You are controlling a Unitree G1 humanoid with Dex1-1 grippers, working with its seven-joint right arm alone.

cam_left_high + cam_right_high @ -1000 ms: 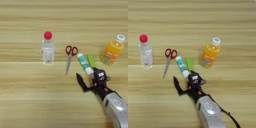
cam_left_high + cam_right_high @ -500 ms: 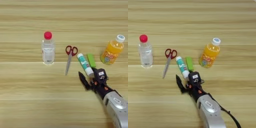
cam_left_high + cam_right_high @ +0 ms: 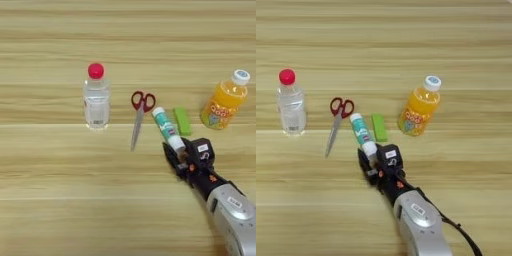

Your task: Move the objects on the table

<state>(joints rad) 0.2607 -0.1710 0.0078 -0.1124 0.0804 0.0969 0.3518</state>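
Five small items lie across the middle band of the counter (image 3: 60,210), whose light wooden surface fills both views with no edge visible; wide bare wood stretches above the row, below it at the left, and left of the clear bottle. The clear bottle with red cap (image 3: 96,97) stands upright at far left, well apart from the rest. The red-handled scissors (image 3: 139,116) lie flat, long axis nearly vertical in the picture, handles far and blade tips pointing near and slightly left. The white-green glue stick (image 3: 165,128) lies flat just right of them, its long axis slanting from far-left to near-right, the white end nearest the robot. The green block (image 3: 182,120) lies just beside the stick, its long axis nearly parallel. The orange drink bottle with white cap (image 3: 224,101) stands at the right, near the block. The right gripper (image 3: 372,159) comes in from the bottom right, its black fingers spread on either side of the stick's near white end; contact cannot be judged.
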